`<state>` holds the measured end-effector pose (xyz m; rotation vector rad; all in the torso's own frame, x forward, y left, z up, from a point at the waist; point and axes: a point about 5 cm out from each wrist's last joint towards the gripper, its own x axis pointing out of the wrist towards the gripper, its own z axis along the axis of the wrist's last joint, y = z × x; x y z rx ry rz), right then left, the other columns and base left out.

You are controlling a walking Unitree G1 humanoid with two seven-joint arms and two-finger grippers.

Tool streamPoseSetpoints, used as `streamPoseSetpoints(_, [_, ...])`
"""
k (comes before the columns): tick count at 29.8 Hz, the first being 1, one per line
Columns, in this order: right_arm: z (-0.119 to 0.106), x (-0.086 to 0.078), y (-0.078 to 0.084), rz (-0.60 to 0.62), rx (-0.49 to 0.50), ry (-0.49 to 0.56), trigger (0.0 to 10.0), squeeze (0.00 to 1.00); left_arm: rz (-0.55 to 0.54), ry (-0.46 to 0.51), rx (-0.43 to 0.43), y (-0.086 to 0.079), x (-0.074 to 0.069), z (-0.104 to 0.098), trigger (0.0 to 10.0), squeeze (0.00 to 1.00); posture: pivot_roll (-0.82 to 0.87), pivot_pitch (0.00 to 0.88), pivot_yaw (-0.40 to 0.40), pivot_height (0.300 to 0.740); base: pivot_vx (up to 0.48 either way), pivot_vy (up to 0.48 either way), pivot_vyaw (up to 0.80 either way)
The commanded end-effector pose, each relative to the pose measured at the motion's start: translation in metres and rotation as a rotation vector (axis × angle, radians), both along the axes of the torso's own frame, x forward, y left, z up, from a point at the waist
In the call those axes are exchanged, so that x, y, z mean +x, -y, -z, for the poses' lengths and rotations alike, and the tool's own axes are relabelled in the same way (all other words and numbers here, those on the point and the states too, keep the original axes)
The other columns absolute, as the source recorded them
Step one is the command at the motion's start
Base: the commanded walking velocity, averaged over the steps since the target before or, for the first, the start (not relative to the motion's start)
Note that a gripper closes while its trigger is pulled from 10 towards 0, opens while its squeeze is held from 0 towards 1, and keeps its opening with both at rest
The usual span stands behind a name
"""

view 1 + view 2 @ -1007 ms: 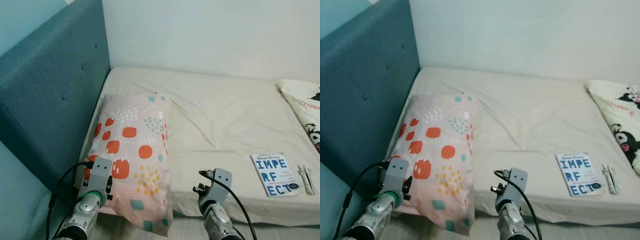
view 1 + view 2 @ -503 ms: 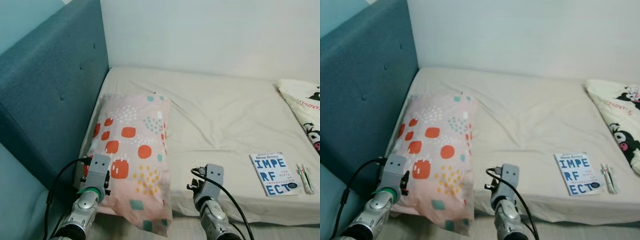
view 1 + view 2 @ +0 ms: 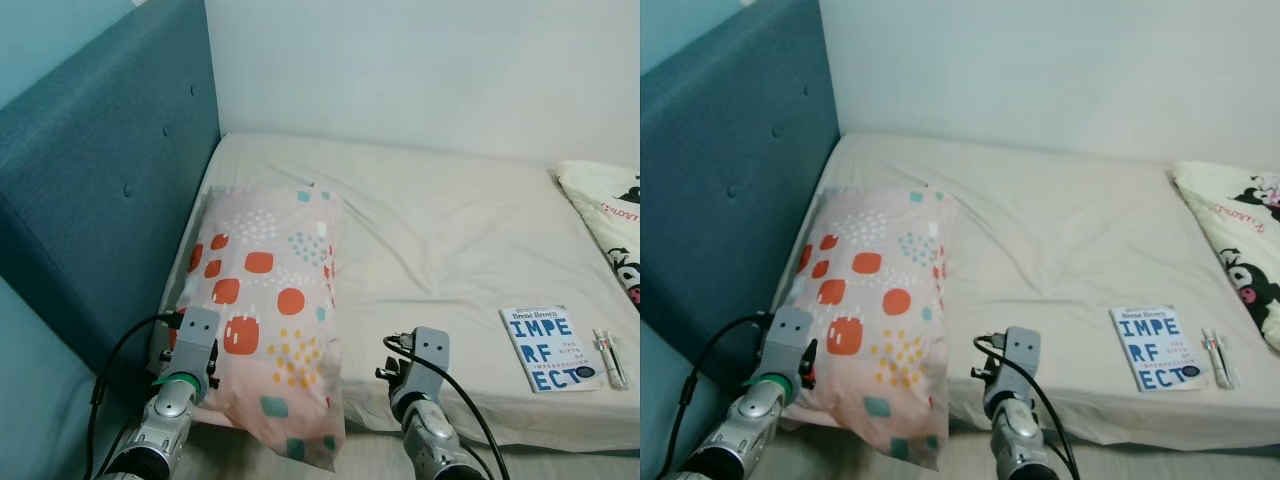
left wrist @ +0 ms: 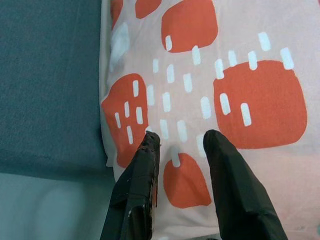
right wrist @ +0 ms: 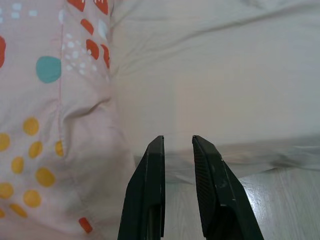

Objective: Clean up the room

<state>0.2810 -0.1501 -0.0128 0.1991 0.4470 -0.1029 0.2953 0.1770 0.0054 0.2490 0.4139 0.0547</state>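
Pillow overhangs bed edge; left pincer open above it.

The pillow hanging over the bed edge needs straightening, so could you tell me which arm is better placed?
Left: its end effector is open right over the pillow; the right end effector points beside it.

The picture's right edge is cutting off the cartoon-print blanket; small print on the book is staying unreadable.
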Motion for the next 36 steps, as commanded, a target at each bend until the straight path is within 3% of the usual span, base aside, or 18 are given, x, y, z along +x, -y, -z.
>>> streamPoseSetpoints(1, [0.002,-0.002,0.0,0.008,0.003,-0.009,10.0,0.0,0.003,-0.017,-0.002,0.0,-0.003,0.003,10.0,0.0,0.09,0.0,0.0,0.661,0.0,0.0,0.0])
streamPoseSetpoints(25, [-0.001,0.002,0.0,0.011,0.01,-0.007,10.0,0.0,0.013,-0.015,0.001,0.0,0.002,0.0,10.0,0.0,0.09,0.0,-0.005,0.551,0.0,0.0,0.0])
streamPoseSetpoints(32, [-0.008,0.008,0.003,0.025,0.006,0.038,10.0,0.0,0.184,0.177,-0.098,0.014,0.017,-0.03,10.0,0.0,0.07,0.0,0.01,0.541,0.0,0.0,0.0])
streamPoseSetpoints(36, [-0.011,0.01,0.01,0.03,0.0,0.061,10.0,0.0,0.483,0.288,-0.218,0.04,0.018,-0.055,10.0,0.0,0.06,0.0,0.022,0.541,0.0,0.0,0.0])
